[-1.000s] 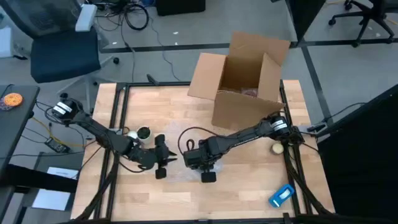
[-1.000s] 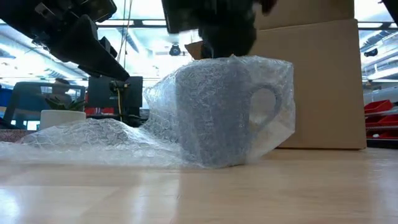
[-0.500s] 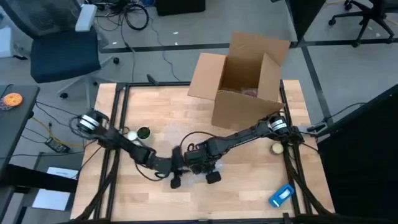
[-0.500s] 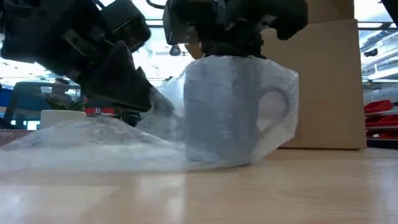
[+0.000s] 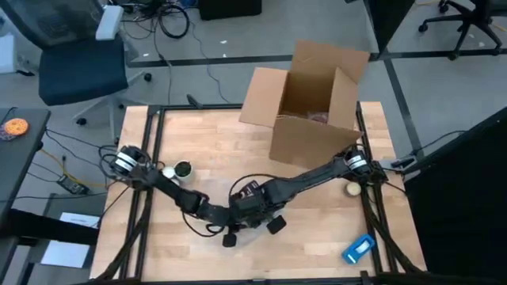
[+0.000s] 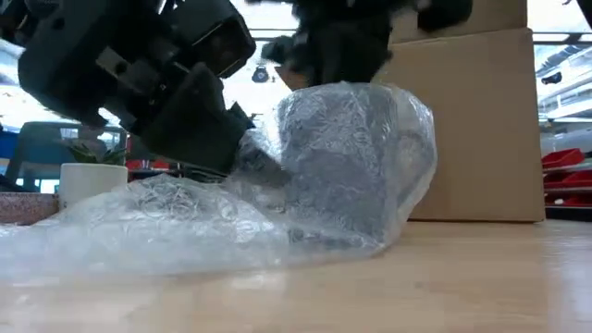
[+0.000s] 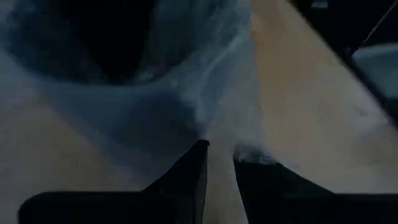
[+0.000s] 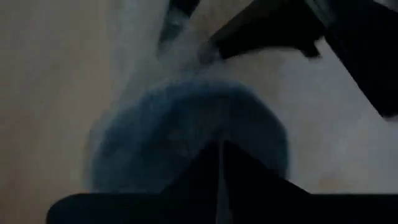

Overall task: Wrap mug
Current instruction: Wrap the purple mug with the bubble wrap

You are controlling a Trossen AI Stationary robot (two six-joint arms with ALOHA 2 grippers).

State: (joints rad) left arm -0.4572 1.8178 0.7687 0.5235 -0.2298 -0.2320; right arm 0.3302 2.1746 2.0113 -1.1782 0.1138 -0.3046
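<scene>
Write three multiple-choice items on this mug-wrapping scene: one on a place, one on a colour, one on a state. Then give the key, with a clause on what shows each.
1. Where does the cardboard box stand?
A. at the table's far edge
B. between the two grippers
C. on the floor

2. What colour is the small packet near the table's right front corner?
A. red
B. blue
C. green

3. How is the mug now?
A. bare
B. inside the box
C. covered in bubble wrap

Key: 1 A, the high view shows it at the far edge, beyond both grippers; 2 B, it shows blue; 3 C, the low view shows wrap over it.
</scene>
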